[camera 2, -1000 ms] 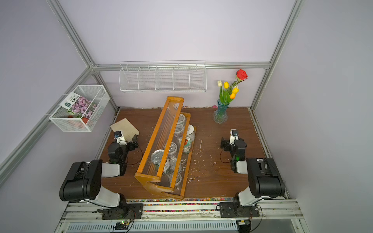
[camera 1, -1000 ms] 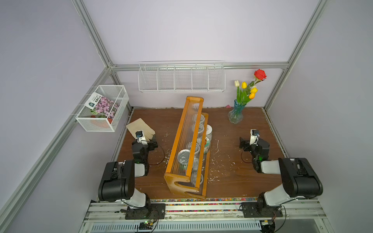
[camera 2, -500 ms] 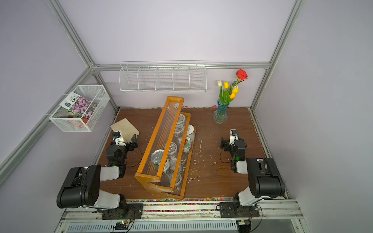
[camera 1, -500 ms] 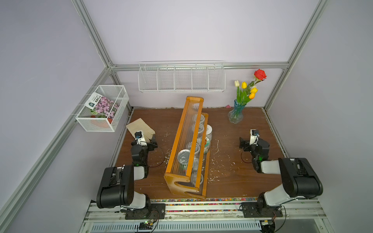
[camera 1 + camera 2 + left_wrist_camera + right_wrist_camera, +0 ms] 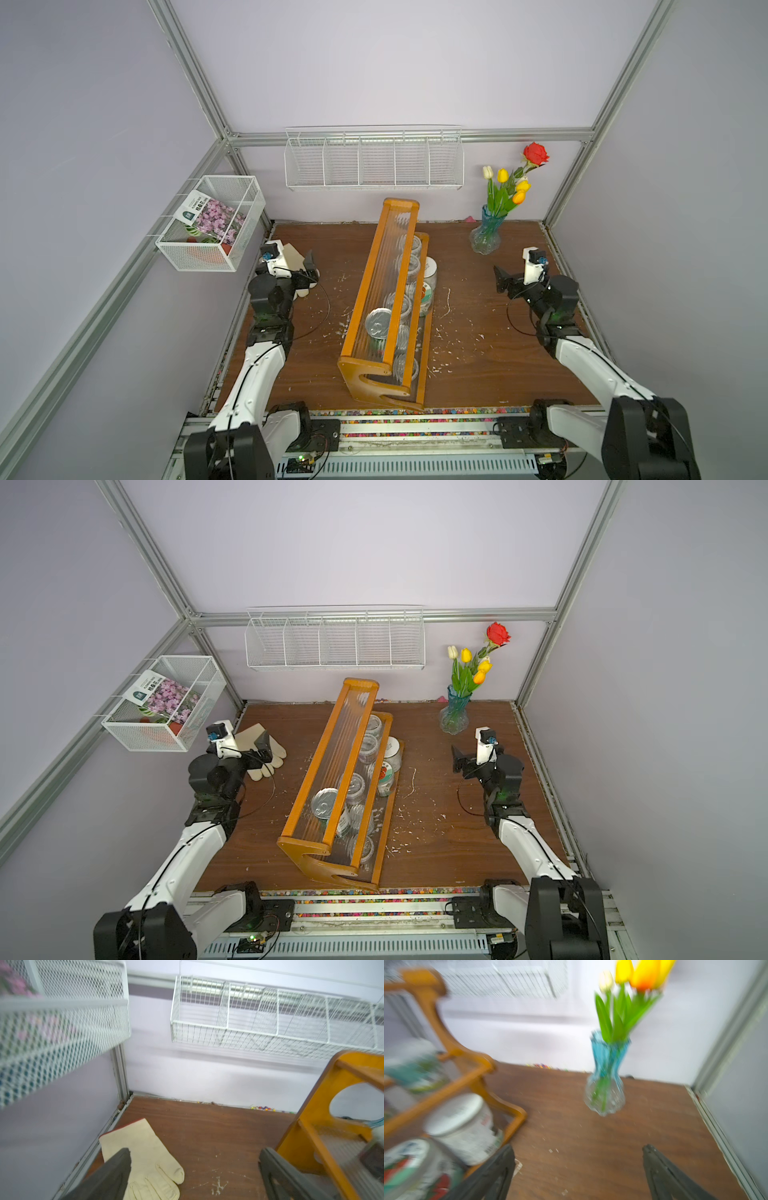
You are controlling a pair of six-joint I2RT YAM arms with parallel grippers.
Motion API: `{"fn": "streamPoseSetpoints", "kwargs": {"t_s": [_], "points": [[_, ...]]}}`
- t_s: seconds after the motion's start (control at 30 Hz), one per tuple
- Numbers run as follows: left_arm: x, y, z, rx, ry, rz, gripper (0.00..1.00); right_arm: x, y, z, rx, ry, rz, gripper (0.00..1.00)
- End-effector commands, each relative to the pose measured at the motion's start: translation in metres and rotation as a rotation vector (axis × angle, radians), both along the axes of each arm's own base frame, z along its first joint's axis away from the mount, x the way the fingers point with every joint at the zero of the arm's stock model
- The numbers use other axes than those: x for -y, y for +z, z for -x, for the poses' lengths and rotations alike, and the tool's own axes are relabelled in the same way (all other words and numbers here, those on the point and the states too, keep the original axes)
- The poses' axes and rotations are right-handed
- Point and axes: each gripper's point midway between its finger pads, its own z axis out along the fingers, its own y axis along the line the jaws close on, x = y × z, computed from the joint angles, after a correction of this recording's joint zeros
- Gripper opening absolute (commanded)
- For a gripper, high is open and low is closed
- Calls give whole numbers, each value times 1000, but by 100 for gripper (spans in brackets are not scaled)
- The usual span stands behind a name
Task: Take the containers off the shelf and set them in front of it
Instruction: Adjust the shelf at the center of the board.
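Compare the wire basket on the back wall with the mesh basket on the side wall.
The back-wall basket is long with five compartments; the side-wall basket is one short, deep box. The side-wall basket holds a flower-printed packet; the back-wall basket shows nothing. Both are white and wall-hung.

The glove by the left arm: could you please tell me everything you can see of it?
The glove is a cream, leather-looking work glove with a thin red edge at its cuff. It lies flat on the brown wooden table beside the left wall, cuff towards the back corner, digits towards the table's middle. The open left gripper is over it; its fingers do not touch it.
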Motion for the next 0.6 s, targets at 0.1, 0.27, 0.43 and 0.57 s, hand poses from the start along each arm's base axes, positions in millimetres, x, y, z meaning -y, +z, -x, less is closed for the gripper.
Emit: {"fn": "streamPoseSetpoints", "kwargs": {"t_s": [0.1, 0.27, 0.43, 0.57], "points": [[26, 15, 39, -185, -132, 94, 100, -51, 29, 20, -97, 333, -35, 98], [50, 48, 72, -259, -270, 102, 100, -81, 61, 23, -116, 530, -11, 97], [78, 67, 109, -316, -425, 80, 99, -106, 64, 5, -148, 608, 45, 95], [100, 76, 135, -337, -518, -10, 99, -122, 59, -22, -161, 626, 77, 94]]}}
